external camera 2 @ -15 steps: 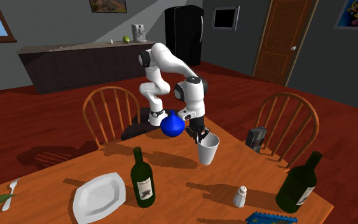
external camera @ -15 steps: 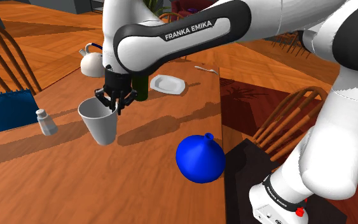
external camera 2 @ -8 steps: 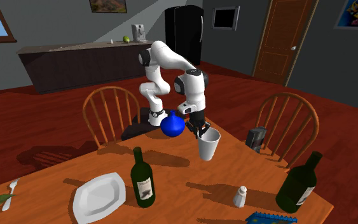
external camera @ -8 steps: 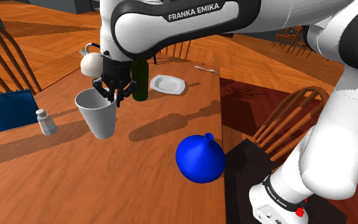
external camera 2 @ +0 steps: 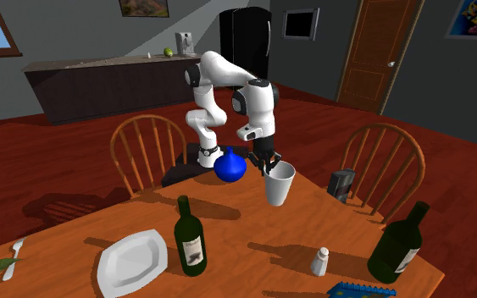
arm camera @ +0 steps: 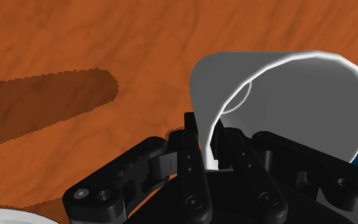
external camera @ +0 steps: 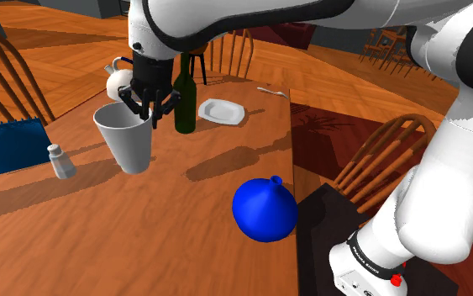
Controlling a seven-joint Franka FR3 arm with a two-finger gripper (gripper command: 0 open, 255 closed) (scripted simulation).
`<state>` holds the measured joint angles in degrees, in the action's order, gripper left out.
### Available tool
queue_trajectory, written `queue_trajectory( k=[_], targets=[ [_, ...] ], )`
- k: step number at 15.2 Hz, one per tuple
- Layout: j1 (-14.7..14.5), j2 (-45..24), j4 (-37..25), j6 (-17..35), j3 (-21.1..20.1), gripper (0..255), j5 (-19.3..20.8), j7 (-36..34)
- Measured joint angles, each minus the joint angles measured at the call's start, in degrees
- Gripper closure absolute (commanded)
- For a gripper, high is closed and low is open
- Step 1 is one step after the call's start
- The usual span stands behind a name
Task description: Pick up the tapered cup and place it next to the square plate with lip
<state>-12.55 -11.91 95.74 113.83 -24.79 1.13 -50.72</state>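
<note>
Shoulder view: tool (external camera: 148, 108) is clamped on the rim of the cup (external camera: 125, 141). The cup is plain white, matte and tapered, with a wide mouth and a narrow base. It hangs clear of the counter (external camera: 167, 240), which is glossy orange-brown wood grain. The square plate (external camera: 220, 110) is white and shallow with a raised lip, well apart from the cup. 1 dark green bottle (external camera: 184, 99) stands between them. A round blue vase (external camera: 264, 208) with a small neck sits nearer the stand. A small grey shaker (external camera: 60, 161) stands near the cup, toward this view's left.
Versus 1.0 s ago: cup and tool sit higher and slightly further toward this view's left. The grip spot on the rim is unchanged.

Second exterior view: the cup is in the air over the far part of the counter. The plate lies on the near side, just beside the bottle and well apart from the cup. The cup is higher than 1.0 s ago and a little further toward this view's right. Plate, bottle and shaker are unmoved.

Wrist view: 2 black fingers (arm camera: 193, 172) pinch the cup's thin white wall, 1 inside and 1 outside. The interior is shaded grey and the round bottom is visible. Wood grain with 1 long dark shadow lies beneath.
</note>
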Motion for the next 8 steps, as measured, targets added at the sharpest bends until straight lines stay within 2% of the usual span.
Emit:
queue_trajectory(
  k=[8],
  targets=[
    [-0.2,0.0,-6.0,-6.0,-0.1,255,0.0,-0.2]
  ],
)
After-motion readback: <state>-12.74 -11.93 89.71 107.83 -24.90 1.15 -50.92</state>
